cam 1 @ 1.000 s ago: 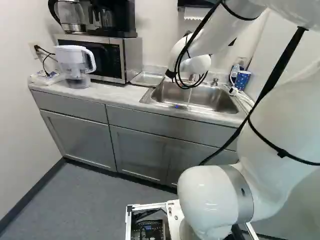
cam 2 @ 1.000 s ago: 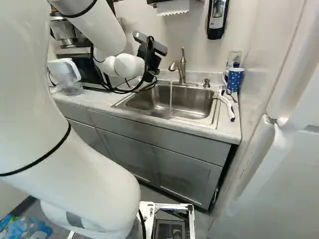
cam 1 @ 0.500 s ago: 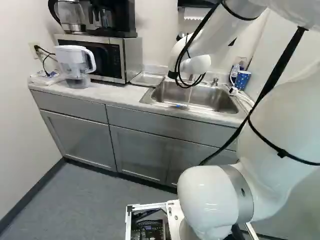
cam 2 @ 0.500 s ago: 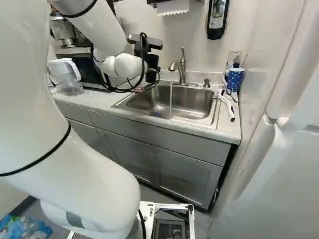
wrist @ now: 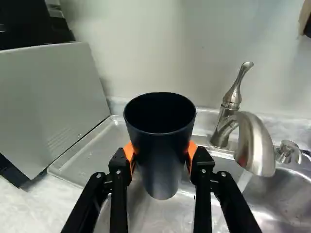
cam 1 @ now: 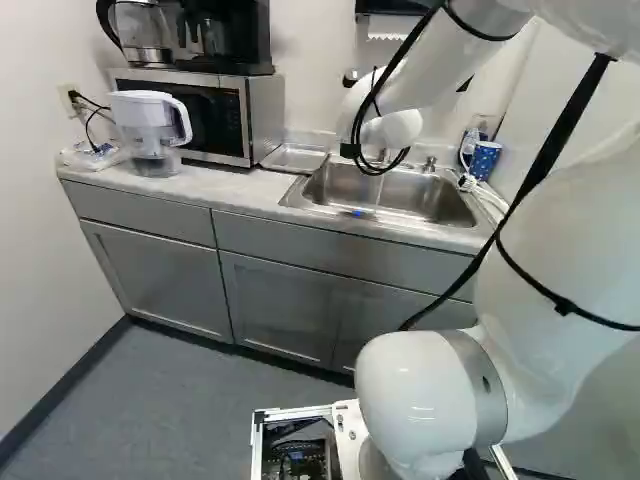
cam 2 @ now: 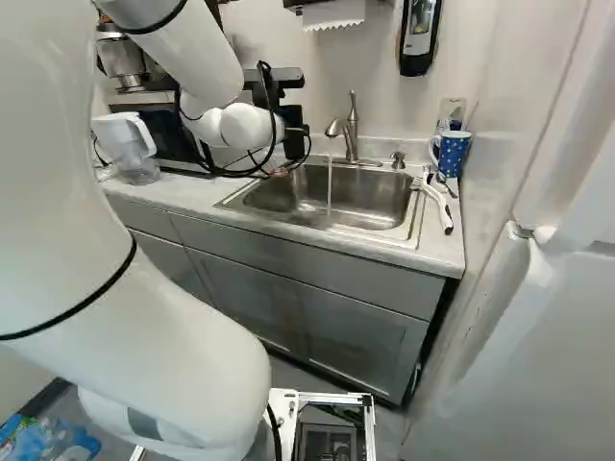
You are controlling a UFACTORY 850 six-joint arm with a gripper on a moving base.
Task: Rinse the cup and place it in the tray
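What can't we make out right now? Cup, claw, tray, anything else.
- Inside of the cup: wrist view, too dark to tell if it holds water.
- Claw: left base view, hidden behind the arm.
- Part of the tray: wrist view, covered by the cup.
- Top of the wall dispenser: right base view, cut off by the edge.

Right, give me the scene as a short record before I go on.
gripper: shut on the cup
cup: dark, mouth up, outside the stream
faucet: on, water falling into the sink
tray: between microwave and sink; cup not set down
spotted mug: at the right of the right base view
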